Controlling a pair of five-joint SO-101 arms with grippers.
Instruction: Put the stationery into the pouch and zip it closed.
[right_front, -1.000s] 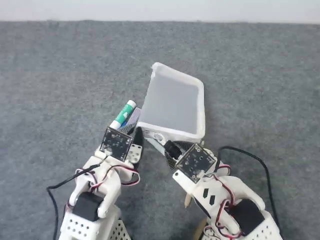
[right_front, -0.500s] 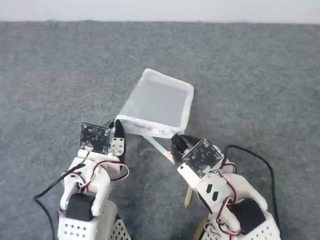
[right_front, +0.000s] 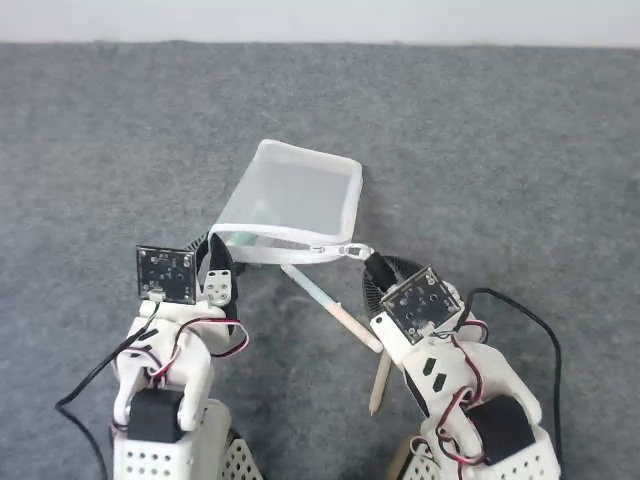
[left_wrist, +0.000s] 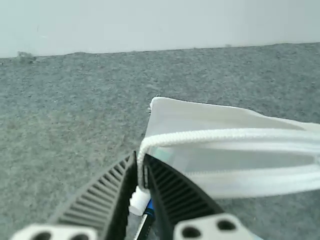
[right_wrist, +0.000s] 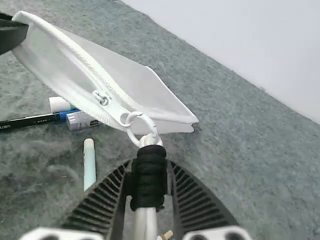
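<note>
I see left jaws clamped on mouth corner of pouch (right_front: 295, 195). Zipper edges apart there. Right jaws pinched on black zipper pull (right_wrist: 148, 172). Pouch held between arms above grey counter (right_front: 520, 150). Pastel pen (right_front: 325, 300) and pencil (right_front: 379, 385) lie on counter, outside pouch.

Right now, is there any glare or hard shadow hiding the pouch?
High view: even light, no glare, the pouch casts barely any shadow. Left wrist view: pouch evenly lit, no glare. Right wrist view: only a soft shadow beneath the pouch, nothing hidden.
</note>
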